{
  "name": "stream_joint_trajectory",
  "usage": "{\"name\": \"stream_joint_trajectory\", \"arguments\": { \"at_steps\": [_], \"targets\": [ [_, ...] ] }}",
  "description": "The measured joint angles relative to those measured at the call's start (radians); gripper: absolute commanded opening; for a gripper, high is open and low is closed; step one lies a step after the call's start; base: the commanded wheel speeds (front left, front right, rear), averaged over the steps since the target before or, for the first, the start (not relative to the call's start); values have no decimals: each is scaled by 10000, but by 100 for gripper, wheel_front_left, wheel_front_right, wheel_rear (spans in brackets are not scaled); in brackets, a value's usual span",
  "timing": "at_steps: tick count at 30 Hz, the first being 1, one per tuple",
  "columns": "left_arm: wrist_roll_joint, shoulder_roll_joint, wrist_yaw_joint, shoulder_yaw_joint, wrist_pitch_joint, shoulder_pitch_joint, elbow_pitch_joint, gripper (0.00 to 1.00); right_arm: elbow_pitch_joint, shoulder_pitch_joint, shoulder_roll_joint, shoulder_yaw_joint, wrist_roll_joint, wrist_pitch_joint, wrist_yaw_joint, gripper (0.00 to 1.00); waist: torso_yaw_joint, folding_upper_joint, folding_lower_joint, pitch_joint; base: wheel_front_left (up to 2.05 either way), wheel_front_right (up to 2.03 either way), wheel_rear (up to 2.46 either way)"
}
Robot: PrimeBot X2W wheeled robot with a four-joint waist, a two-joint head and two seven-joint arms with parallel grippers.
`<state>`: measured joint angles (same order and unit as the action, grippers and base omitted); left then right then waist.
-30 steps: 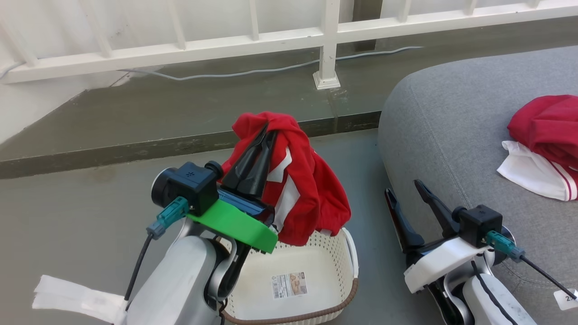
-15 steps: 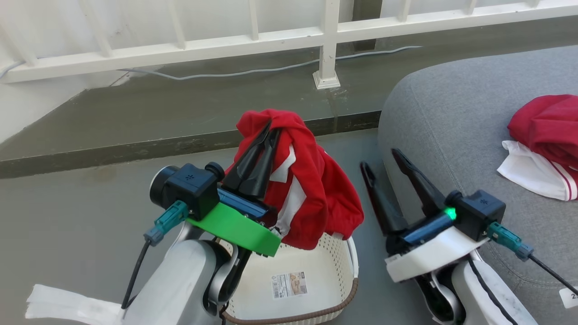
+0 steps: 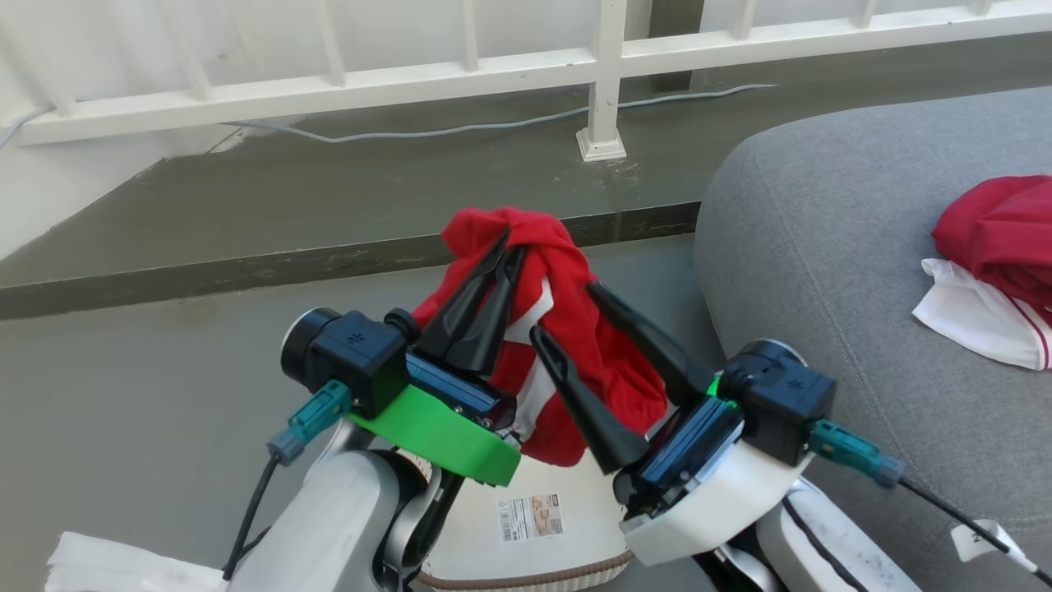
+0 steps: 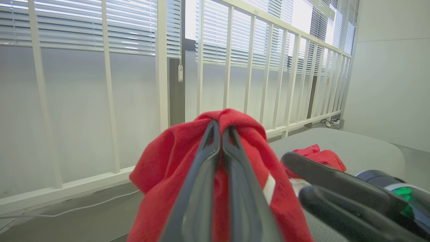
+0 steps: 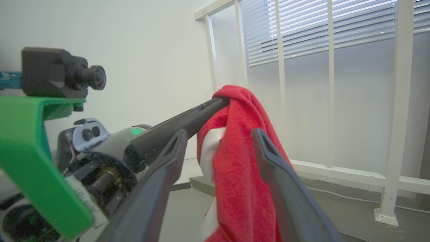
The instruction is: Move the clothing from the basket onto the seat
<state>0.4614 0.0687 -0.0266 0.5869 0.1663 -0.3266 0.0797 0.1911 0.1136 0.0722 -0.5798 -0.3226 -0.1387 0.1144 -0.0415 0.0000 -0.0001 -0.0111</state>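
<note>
Red fabric: the clothing (image 3: 563, 259) hangs at frame centre above the basket (image 3: 534, 574), clamped in the left gripper (image 3: 511, 245), whose fingers are pressed together. The right gripper (image 3: 567, 311) has swung in from beside the seat (image 3: 822, 247). Its fingers stand apart, straddling the hanging cloth, probably to prepare a second hold. Another garment (image 3: 986, 222) lies on the seat, cut off at the right edge. The wrists cover most of the basket, and contact between the right fingers and the fabric cannot be confirmed.
</note>
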Motion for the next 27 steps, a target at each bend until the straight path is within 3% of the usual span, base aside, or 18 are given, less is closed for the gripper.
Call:
{"name": "stream_joint_trajectory", "arguments": {
  "at_steps": [15,16,18,27],
  "targets": [
    [0,-4,0,322,-173,0,606,0,-1323,18,219,-732,136,525,33,100,322,0,0,72,0,0,0],
    [0,-4,0,336,-174,0,616,0,-1360,22,211,-732,123,518,36,39,337,0,1,75,0,0,0],
    [0,-4,0,355,-180,0,635,0,-1444,59,201,-738,104,512,88,0,363,0,0,82,0,0,0],
    [0,0,-2,443,-299,1,731,0,-1739,269,151,-723,-171,328,88,0,419,0,0,107,0,0,0]
  ]
}}
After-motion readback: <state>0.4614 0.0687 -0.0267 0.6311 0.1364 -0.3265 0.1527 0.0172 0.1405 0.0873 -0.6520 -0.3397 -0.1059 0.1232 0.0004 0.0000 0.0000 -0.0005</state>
